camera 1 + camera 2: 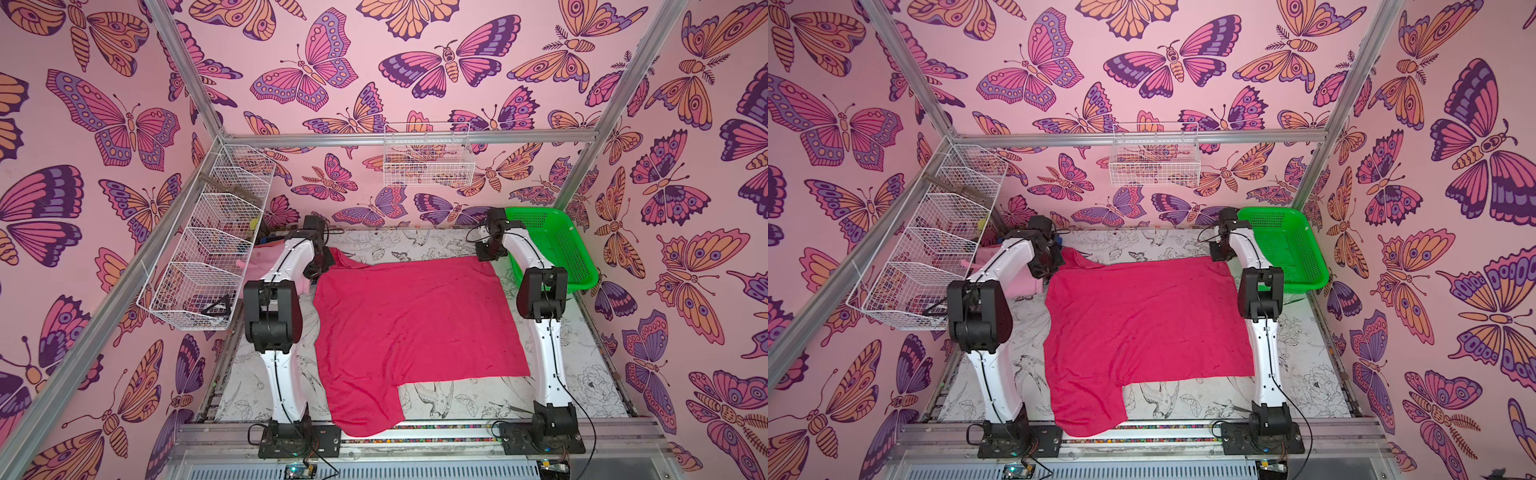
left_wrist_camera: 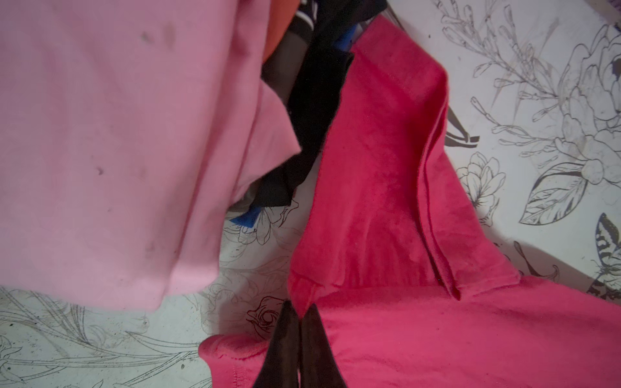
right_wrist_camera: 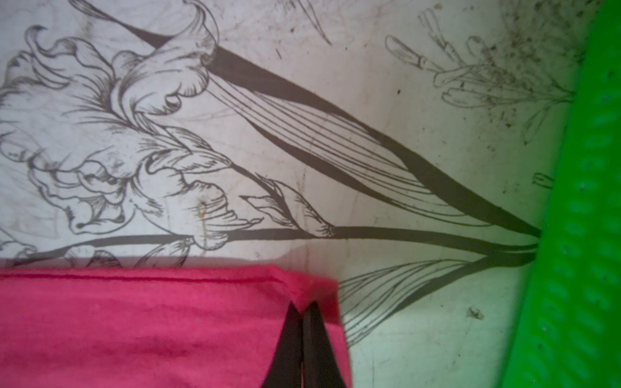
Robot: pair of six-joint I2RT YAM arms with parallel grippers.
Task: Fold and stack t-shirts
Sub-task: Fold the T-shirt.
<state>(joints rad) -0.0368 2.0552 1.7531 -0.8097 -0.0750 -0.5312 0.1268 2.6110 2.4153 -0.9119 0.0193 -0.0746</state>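
Observation:
A crimson t-shirt (image 1: 415, 324) (image 1: 1142, 328) lies spread flat across the middle of the table, and one part hangs over the front edge. My left gripper (image 2: 300, 307) (image 1: 320, 266) is shut on its far left corner, beside the sleeve (image 2: 379, 161). At the far right corner, my right gripper (image 3: 303, 305) (image 1: 486, 253) is shut on the hemmed edge, which is slightly raised. A light pink t-shirt (image 2: 117, 151) (image 1: 266, 257) is piled at the far left on top of an orange one (image 2: 282, 23) and a dark one (image 2: 316, 111).
A green mesh basket (image 1: 552, 245) (image 3: 578, 201) stands at the far right, close to my right gripper. White wire baskets (image 1: 208, 249) hang along the left wall, and another wire basket (image 1: 428, 156) hangs on the back wall. The table has a flower-printed cover (image 1: 457, 403).

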